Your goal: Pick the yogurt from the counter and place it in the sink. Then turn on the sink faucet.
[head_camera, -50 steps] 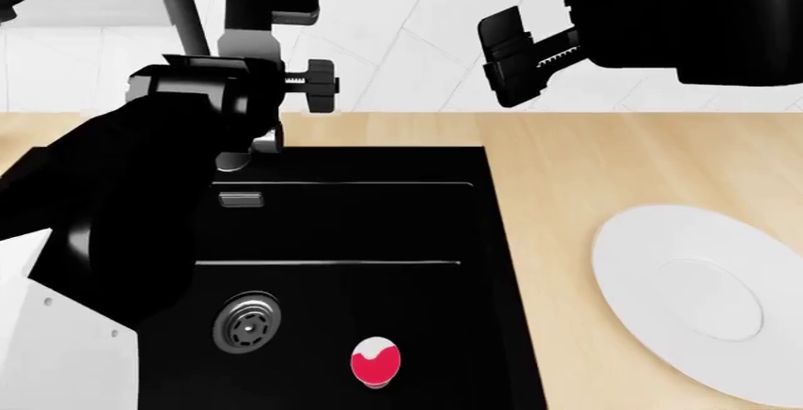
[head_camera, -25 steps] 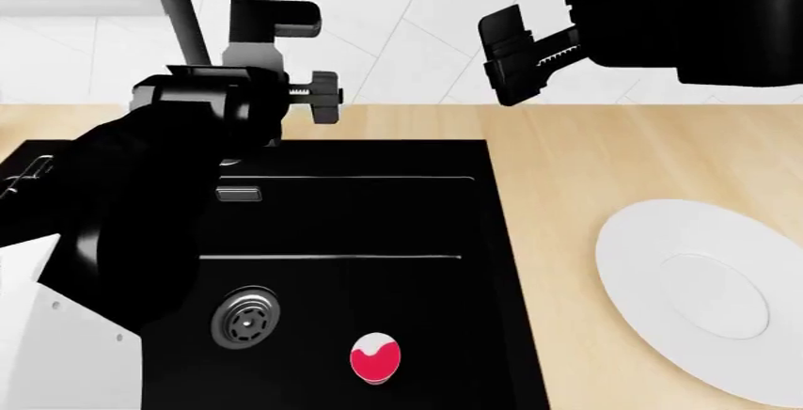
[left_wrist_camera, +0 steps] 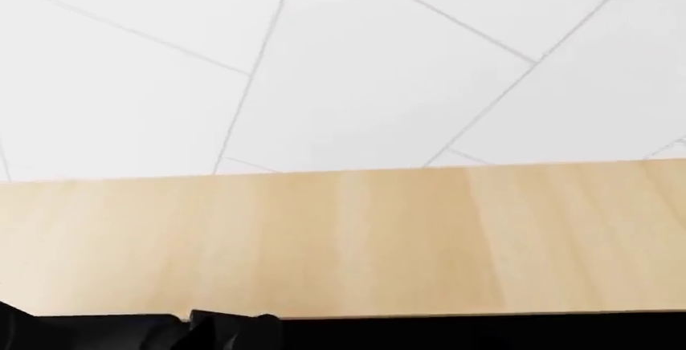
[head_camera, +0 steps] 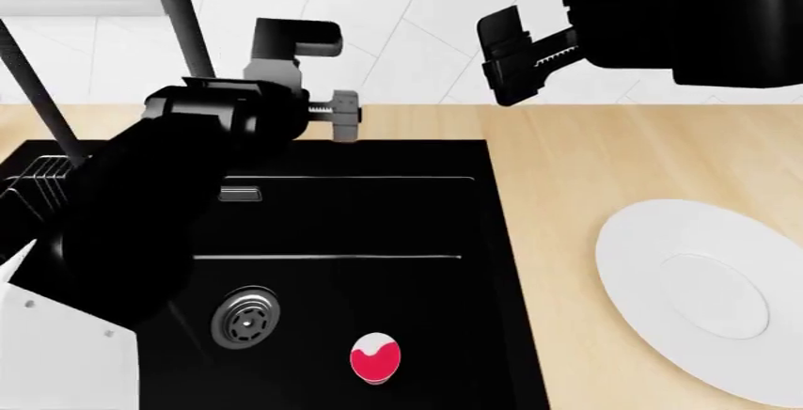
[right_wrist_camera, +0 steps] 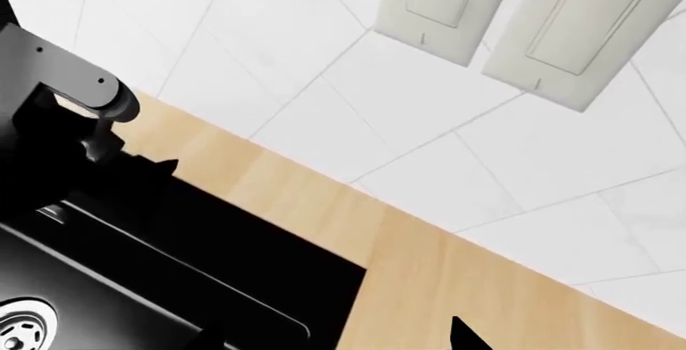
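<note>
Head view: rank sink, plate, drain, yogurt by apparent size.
Largest to smallest, as they look:
1. sink
2. plate, partly cut off at the frame edge
3. drain
4. yogurt, close to the drain in size, so that last pair is unsure.

head looks down; wrists share counter (left_wrist_camera: pixel 343 238) edge.

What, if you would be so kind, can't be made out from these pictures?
- Sink faucet: head view, base and handle hidden behind the left arm; spout cut off by the top edge.
- Left end effector: head view shows the fingers only as dark shapes; left wrist view shows mostly the counter and wall, so its state is unclear.
- Yogurt: head view, too small to read.
- Plate: cut off at the right edge.
</note>
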You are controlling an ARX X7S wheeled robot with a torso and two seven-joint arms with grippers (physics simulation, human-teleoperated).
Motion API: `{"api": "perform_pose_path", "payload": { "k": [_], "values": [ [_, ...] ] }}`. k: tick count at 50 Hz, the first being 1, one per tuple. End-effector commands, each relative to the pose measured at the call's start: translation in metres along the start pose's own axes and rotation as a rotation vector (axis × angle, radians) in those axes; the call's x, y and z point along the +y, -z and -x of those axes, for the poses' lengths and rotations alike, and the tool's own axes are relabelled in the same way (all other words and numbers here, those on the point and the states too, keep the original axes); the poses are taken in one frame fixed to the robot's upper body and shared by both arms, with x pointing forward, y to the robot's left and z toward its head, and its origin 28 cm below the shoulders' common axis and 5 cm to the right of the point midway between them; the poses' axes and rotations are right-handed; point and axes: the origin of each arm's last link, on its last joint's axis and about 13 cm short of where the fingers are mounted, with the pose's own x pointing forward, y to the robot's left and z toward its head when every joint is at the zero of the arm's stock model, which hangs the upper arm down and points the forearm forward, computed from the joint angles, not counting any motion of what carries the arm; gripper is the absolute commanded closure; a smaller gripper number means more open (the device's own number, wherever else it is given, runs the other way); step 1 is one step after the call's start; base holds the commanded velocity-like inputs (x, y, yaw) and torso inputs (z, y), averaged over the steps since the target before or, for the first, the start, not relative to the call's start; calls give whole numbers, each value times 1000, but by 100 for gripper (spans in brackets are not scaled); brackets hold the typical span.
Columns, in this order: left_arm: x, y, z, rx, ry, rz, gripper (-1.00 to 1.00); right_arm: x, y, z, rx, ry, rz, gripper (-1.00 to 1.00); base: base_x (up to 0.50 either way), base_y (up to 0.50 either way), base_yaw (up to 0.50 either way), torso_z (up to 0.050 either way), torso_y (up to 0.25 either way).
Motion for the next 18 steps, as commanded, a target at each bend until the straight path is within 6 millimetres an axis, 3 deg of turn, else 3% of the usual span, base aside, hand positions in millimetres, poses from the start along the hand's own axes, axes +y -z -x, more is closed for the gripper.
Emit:
{"api": "perform_pose_path", "payload": {
  "k": [1, 18],
  "values": [
    [-11, 4, -1, 11, 84, 21, -100, 1, 1, -2, 4, -3, 1, -100, 0, 0, 0, 0, 0],
    [-14, 1, 1, 0, 116, -1, -100, 1, 1, -3, 8, -2, 3, -100, 0, 0, 0, 0, 0]
  ]
}}
